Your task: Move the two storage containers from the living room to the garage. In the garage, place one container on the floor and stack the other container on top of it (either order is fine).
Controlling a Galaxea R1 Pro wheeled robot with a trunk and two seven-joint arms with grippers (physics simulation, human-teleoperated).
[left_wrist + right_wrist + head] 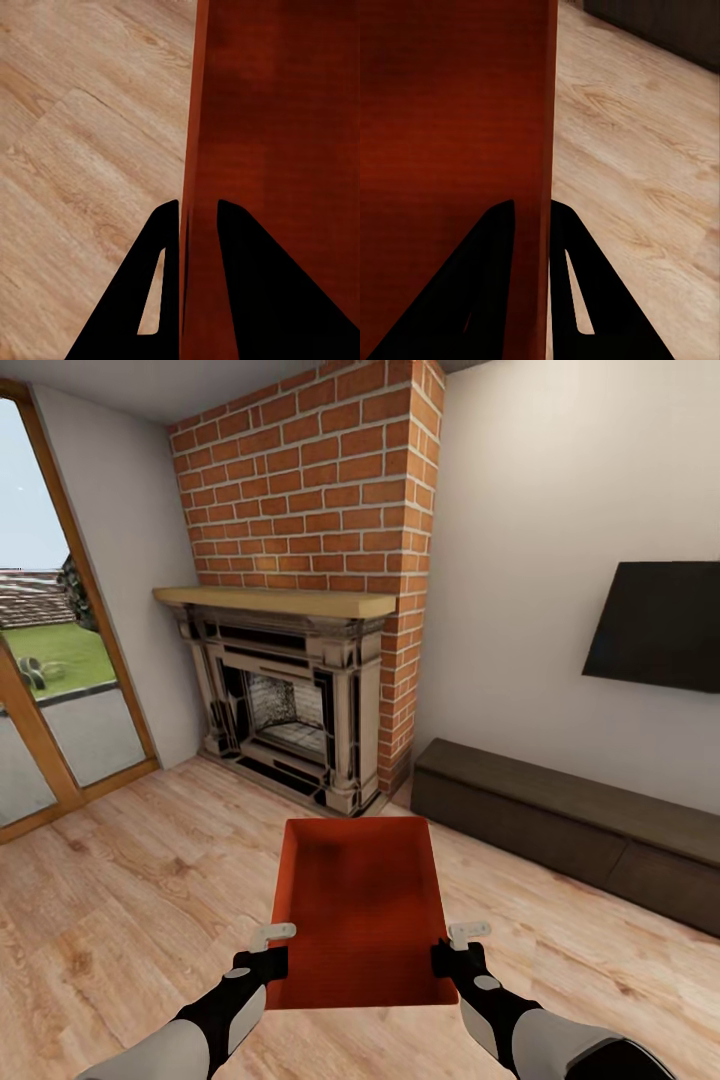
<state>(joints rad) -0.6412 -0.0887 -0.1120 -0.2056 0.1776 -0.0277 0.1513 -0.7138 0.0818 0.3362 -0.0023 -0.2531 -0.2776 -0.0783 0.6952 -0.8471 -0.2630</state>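
Living room, head view: an orange-red storage container [360, 905] is carried above the wood-plank floor [130, 900], before a brick fireplace [300, 690], a low dark bench [570, 825] and a wall TV [660, 622]. The wrist views add what the head camera cannot — the left gripper [199, 214] and right gripper [532, 210] each pinch a thin side wall between black fingers. Both arms reach forward, gripping the container's near corners.
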